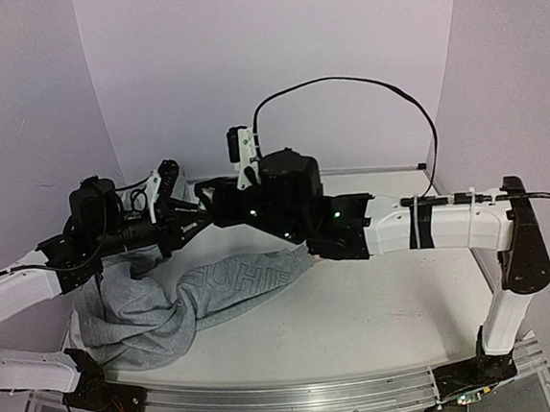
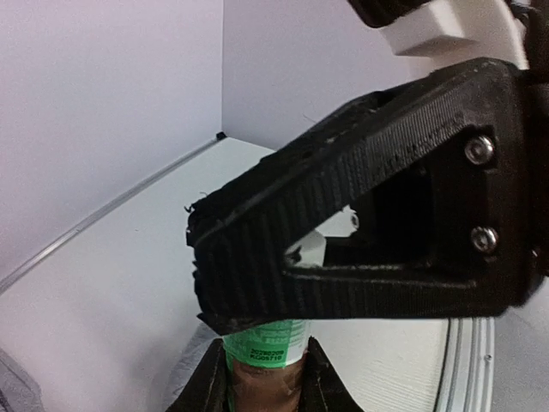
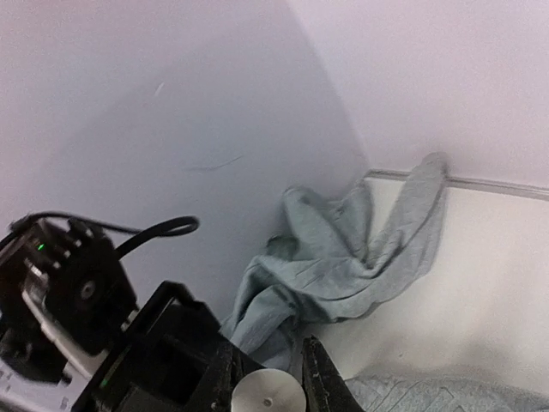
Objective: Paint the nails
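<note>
My left gripper (image 2: pixel 262 359) is shut on a small bottle with a green label (image 2: pixel 268 342) and holds it upright above the back of the table. My right gripper (image 3: pixel 268 378) is shut on the bottle's round silver cap (image 3: pixel 268 396); one of its black fingers (image 2: pixel 360 232) fills the left wrist view above the bottle. In the top view both grippers meet at the back left (image 1: pixel 203 208). The grey sweatshirt (image 1: pixel 168 302) lies crumpled on the left. The mannequin hand and its nails are hidden.
The sweatshirt also shows in the right wrist view (image 3: pixel 343 257), bunched against the left wall. Lilac walls close the table at the back and both sides. The white table (image 1: pixel 380 303) has a raised rim at its back edge.
</note>
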